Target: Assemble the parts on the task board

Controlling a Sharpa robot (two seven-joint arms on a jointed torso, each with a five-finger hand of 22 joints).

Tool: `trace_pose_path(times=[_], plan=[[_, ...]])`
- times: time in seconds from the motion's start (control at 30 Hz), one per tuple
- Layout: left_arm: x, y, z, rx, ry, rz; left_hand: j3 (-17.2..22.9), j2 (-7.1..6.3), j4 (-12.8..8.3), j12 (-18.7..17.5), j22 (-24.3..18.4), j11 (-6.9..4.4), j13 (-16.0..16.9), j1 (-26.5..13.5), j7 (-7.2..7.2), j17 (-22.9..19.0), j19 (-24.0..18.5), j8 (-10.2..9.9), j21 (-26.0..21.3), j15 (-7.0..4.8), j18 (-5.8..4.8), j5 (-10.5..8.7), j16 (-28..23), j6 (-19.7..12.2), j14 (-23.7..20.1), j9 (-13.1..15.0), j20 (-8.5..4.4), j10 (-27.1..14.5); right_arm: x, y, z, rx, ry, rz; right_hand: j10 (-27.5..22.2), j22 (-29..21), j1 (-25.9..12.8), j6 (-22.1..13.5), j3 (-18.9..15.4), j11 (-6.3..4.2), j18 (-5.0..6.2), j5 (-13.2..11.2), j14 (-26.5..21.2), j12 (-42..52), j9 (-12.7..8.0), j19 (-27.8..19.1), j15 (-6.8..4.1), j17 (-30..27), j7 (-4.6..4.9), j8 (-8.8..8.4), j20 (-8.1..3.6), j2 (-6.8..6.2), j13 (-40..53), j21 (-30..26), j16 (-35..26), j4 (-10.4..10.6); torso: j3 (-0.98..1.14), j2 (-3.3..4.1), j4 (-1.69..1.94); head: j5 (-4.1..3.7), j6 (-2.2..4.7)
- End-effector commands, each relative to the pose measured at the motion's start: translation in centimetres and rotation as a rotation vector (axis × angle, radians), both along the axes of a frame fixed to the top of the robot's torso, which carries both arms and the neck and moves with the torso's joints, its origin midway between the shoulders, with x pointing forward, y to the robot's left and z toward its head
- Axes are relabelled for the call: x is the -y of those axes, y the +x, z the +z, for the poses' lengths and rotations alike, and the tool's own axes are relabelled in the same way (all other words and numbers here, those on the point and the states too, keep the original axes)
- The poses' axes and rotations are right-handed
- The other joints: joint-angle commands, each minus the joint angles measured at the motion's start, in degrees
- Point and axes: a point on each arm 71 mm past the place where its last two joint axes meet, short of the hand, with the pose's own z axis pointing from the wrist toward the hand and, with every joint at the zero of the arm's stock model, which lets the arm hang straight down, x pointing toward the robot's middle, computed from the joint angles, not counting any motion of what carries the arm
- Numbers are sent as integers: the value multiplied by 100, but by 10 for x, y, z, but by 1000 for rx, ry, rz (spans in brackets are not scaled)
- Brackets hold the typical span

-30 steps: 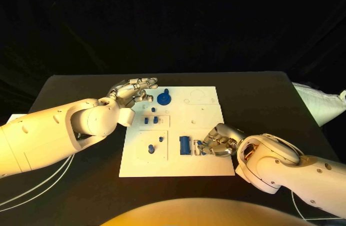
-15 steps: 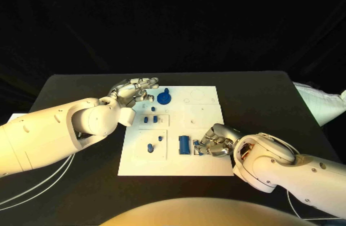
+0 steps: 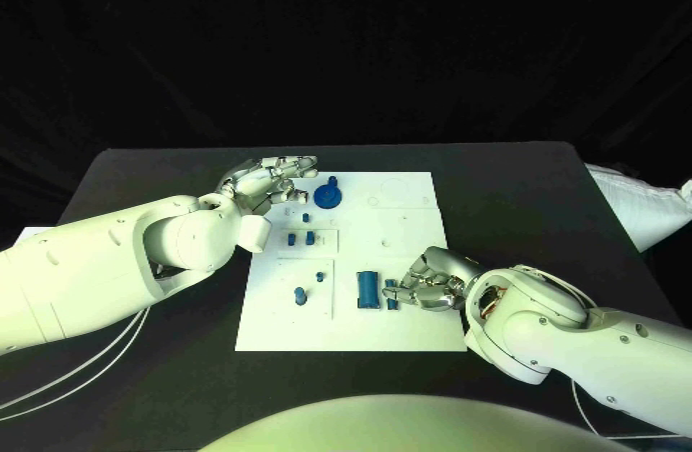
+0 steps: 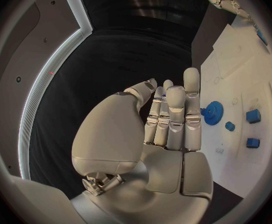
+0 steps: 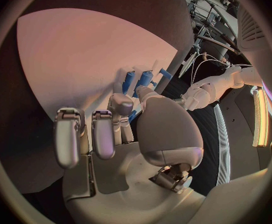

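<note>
Blue parts [image 3: 369, 290] lie mostly loose on the board [image 3: 404, 332]; my right hand [image 3: 430, 282] hovers over one lower right, left hand [image 3: 265, 183] hovers, fingers apart.

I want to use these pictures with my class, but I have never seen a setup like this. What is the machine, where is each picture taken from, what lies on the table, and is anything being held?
It is a robot with two white arms, each ending in a silver hand. One picture looks down from its head; the two round ones come from cameras at each wrist.

On the black table lies a white task board carrying small blue parts, among them a blue gear and a blue block.

The left hand hovers at the board's far left corner, fingers apart, holding nothing. The right hand hovers over the small blue parts beside the block, fingers curled, holding nothing.
</note>
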Motion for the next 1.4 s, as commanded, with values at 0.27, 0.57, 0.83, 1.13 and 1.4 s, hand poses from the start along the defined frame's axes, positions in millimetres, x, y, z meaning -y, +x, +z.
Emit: trace_pose_path(times=[0.27,0.57,0.83,1.13,1.4], plan=[[2,-1,1,4,-9,-21,-26,38,7,33,-9,-4,5,-7,7,-8,6,38,-38,25,63,3,22,-45,-16,-7,23,-42,-3,-2,2,2,1,20,42,585,-74,57,-135,-2,-71,-101,411,-10,-8,90,-39,598,-3,-23,-40,43,10,16,-9,5,2,0,-3,4,0],[2,-1,1,4,-9,-21,-30,38,10,39,-10,-4,6,-10,7,-7,5,40,-41,26,63,3,24,-51,-16,-8,24,-50,0,-5,4,8,-5,27,78,592,340,112,-205,-22,-72,-103,414,136,5,95,-57,605,-23,-12,-52,78,127,18,-7,-186,4,0,-2,4,1],[0,1,0,7,-7,-14,-30,38,10,39,-10,-4,6,-10,7,-7,5,40,-41,26,63,3,24,-51,-16,-8,24,-50,8,-1,9,54,120,-29,-81,454,744,-196,-400,79,-40,-5,361,-186,-95,8,17,366,110,-231,-10,-14,-30,-82,-186,-337,8,-27,-13,-5,74],[-6,5,-3,28,-4,30,-82,25,35,106,-60,5,14,-47,1,-673,-133,89,-158,50,56,-17,-385,-53,-418,-4,45,-111,44,44,22,55,553,-173,-1037,-1089,1446,-676,-564,262,316,9,-41,-2234,-312,-927,174,-1042,324,-370,142,82,-1418,-1293,-1434,-529,-28,-209,-40,-82,339],[-16,12,-6,96,29,104,-211,0,114,-102,-814,177,-251,-54,45,-1647,-1499,3,-1406,358,2,-72,-2139,-314,-1848,-49,305,-496,62,94,24,82,854,-285,-2244,-4074,2150,-1108,-214,752,686,-472,-1925,-3958,-621,-2840,656,-4175,698,-404,516,274,-3149,-4492,-5389,-753,-75,-493,-120,-97,711]])
